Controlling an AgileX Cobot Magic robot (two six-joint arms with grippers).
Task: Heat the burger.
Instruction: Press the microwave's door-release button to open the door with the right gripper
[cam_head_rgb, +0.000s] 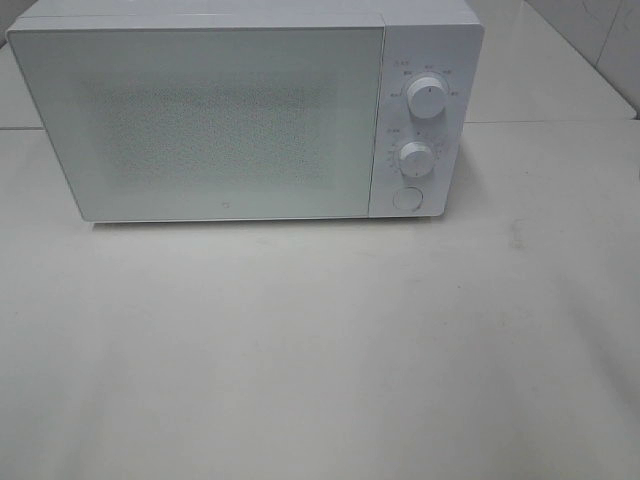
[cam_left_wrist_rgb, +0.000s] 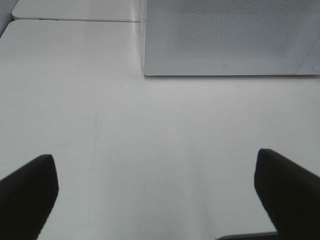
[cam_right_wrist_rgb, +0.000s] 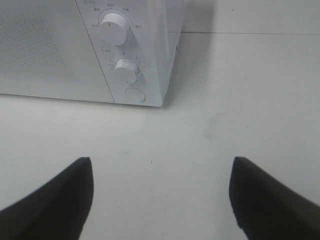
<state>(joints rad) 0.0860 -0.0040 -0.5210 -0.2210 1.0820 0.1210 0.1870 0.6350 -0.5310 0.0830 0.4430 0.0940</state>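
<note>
A white microwave (cam_head_rgb: 200, 120) is seen standing at the far side of a pale table (cam_head_rgb: 320, 350), and its frosted door (cam_head_rgb: 195, 125) is shut flush with the front. To the right of the door, a control panel is fitted with an upper dial (cam_head_rgb: 428, 98), a lower dial (cam_head_rgb: 415, 156) beneath it, and a round button (cam_head_rgb: 407, 198) at the bottom.

The left gripper (cam_left_wrist_rgb: 155, 165) is held above the bare tabletop in front of the microwave's left corner (cam_left_wrist_rgb: 144, 70). Its dark fingers (cam_left_wrist_rgb: 27, 195) are spread wide, and nothing is gripped between them.

The right gripper (cam_right_wrist_rgb: 162, 165) is held over the table in front of the microwave's right corner, with the two dials (cam_right_wrist_rgb: 114, 29) and the button (cam_right_wrist_rgb: 135, 95) in its view. Its fingers (cam_right_wrist_rgb: 55, 200) are likewise parted, and only table surface is seen between them.

Neither gripper is shown in the high view. The burger is shown in none of the three views, so its place cannot be told; whether it is behind the shut door cannot be made out through the frosted panel.
</note>
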